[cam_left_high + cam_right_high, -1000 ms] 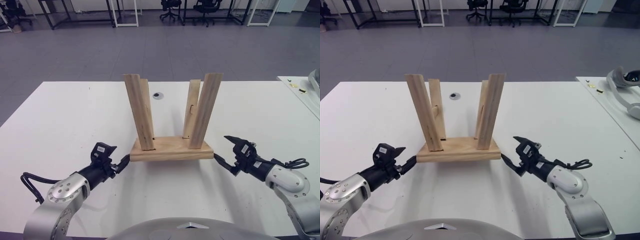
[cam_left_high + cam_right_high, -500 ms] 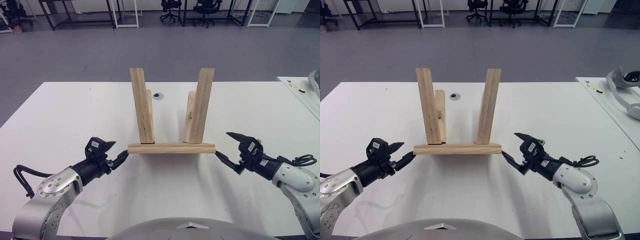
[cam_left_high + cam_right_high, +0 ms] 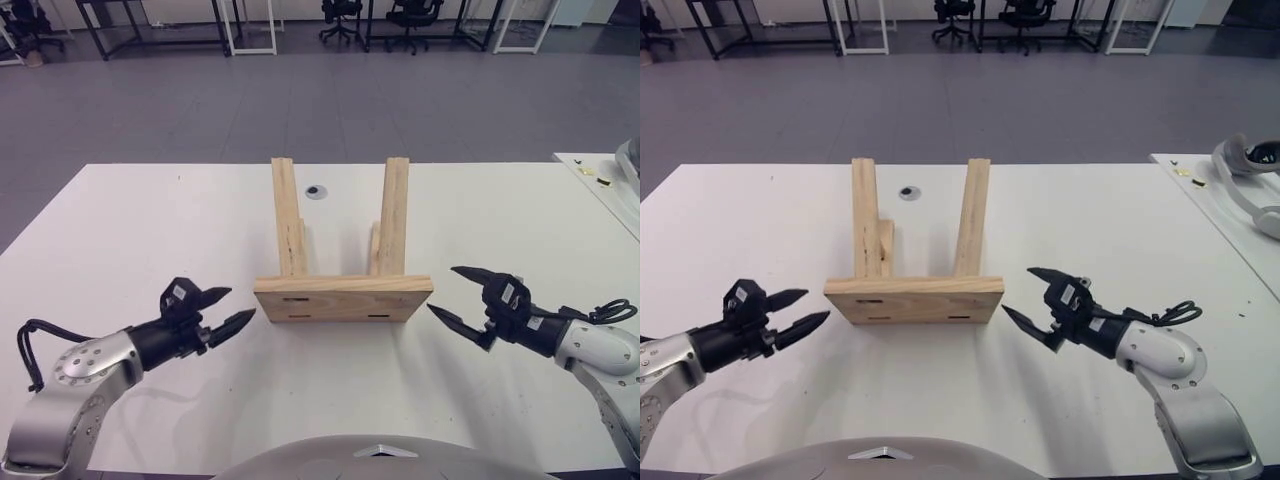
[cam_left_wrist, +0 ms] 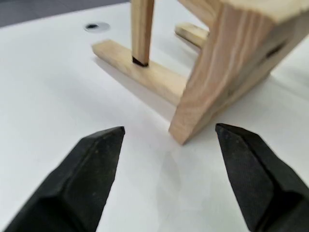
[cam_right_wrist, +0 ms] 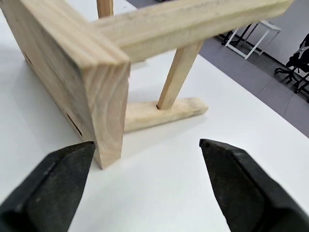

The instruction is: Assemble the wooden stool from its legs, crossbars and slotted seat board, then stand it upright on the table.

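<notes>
The assembled wooden stool lies on its side in the middle of the white table. Its seat board [image 3: 343, 298] stands on its long edge, top face toward me with three slots showing. The legs [image 3: 288, 215] point away from me, joined by a crossbar [image 4: 141, 29]. My left gripper [image 3: 240, 302] hovers open just left of the board's lower left corner, not touching it. Off the board's right end, my right gripper [image 3: 441, 289] is open as well, with a small gap to the wood. In the wrist views the board's corner [image 5: 72, 72] sits between and beyond the black fingers [image 4: 96, 159].
A small dark round fitting [image 3: 316, 190] is set in the table behind the stool. At the right edge a second white surface carries a headset [image 3: 1250, 165]. Bare table [image 3: 120, 230] surrounds the stool on all sides.
The stool has tipped from resting seat-down with legs up onto its side, legs now pointing away. Both grippers have drawn slightly outward from the board's ends.
</notes>
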Controlling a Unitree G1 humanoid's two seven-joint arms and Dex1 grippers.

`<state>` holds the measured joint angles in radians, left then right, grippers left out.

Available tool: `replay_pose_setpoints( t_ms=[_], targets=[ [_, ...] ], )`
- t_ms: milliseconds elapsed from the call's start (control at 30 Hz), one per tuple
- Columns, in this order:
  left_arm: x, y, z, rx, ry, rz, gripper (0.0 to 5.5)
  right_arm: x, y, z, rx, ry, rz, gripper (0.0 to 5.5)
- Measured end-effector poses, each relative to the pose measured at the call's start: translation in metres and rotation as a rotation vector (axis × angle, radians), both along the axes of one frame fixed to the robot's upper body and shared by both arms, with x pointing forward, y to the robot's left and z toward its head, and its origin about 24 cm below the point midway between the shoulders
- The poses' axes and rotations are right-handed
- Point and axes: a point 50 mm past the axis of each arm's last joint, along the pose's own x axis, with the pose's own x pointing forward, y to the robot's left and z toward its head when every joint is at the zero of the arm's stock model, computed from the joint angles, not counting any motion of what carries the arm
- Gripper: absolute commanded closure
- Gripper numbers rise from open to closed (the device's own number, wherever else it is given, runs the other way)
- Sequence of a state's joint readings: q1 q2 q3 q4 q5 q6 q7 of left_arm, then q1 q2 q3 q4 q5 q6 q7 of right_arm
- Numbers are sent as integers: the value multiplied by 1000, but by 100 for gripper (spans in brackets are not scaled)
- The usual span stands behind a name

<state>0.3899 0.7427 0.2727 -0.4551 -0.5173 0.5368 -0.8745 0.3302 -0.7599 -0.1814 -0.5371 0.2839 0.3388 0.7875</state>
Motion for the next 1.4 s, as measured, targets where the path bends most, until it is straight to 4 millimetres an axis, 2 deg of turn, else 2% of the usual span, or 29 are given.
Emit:
replay_pose_setpoints(
  t_ms=[100,200,333,433,567,667,767,933,1000,1233,1400],
  targets=[
    [9,14,10,-32,5,-134,202,4,-10,-2,-24,95,89,147],
    [29,8,15,-52,-39,-232,198,22,5,-8,13,150,232,172],
    [40,-22,1,-73,-22,-395,269,42,28,-24,46,186,344,255],
    [47,-29,-6,-53,-41,-429,322,46,37,-25,72,181,386,313],
    [59,-28,-7,-32,-113,-417,394,44,37,-23,59,197,432,389],
    [62,-27,-11,-18,-125,-405,442,42,36,-22,40,199,469,415],
    [61,-29,-12,-20,-125,-408,494,42,35,-22,28,193,484,415],
    [60,-28,-12,-16,-114,-423,549,43,33,-21,21,199,491,415],
    [61,-24,-11,-22,-116,-420,550,44,34,-21,29,198,486,415],
    [60,-18,-7,-59,-100,-454,437,47,35,-23,46,178,459,416],
    [71,-15,-11,-51,-99,-445,365,47,35,-23,46,177,463,416]
  ],
)
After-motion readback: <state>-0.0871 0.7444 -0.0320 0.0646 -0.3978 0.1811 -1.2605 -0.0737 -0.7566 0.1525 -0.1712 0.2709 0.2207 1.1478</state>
